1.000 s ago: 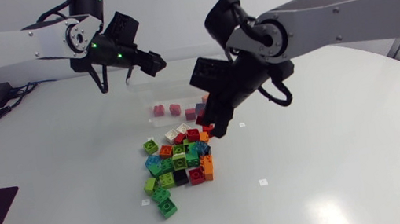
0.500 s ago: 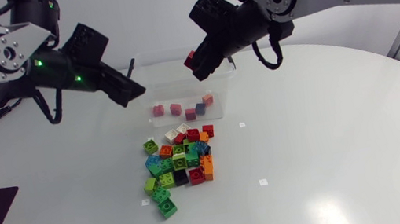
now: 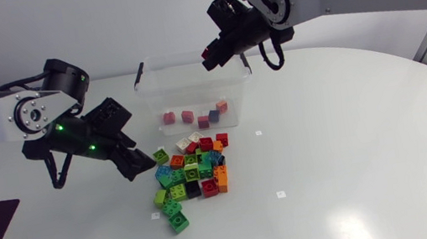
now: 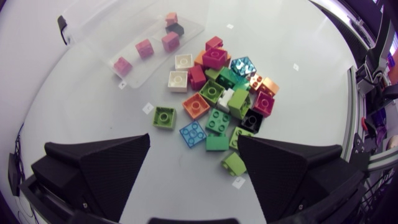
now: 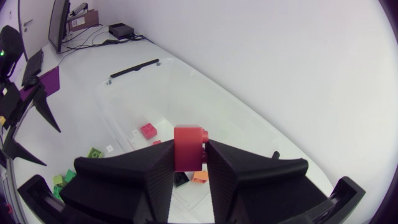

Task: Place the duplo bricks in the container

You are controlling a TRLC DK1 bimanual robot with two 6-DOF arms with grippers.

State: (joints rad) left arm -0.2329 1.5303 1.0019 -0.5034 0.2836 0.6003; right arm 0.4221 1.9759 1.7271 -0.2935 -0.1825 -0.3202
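A heap of mixed-colour duplo bricks (image 3: 192, 172) lies mid-table, just in front of the clear plastic container (image 3: 143, 87), which holds several pink, blue and orange bricks. My left gripper (image 3: 139, 163) hangs low at the heap's left edge, open and empty. In the left wrist view its fingers (image 4: 106, 168) spread wide, with the heap (image 4: 224, 99) just ahead and the container (image 4: 93, 31) beyond. My right gripper (image 3: 209, 56) hovers over the container's far right rim, shut on a red brick (image 5: 188, 147). The container (image 5: 199, 93) lies open below it.
The container's black latches sit on its left and right ends. One green brick (image 3: 178, 221) lies a little apart at the near side of the heap. Small white markers (image 3: 281, 195) dot the white table.
My left arm has swung from above the container down to the table left of the heap. My right arm has lifted the red brick from the heap to above the container.
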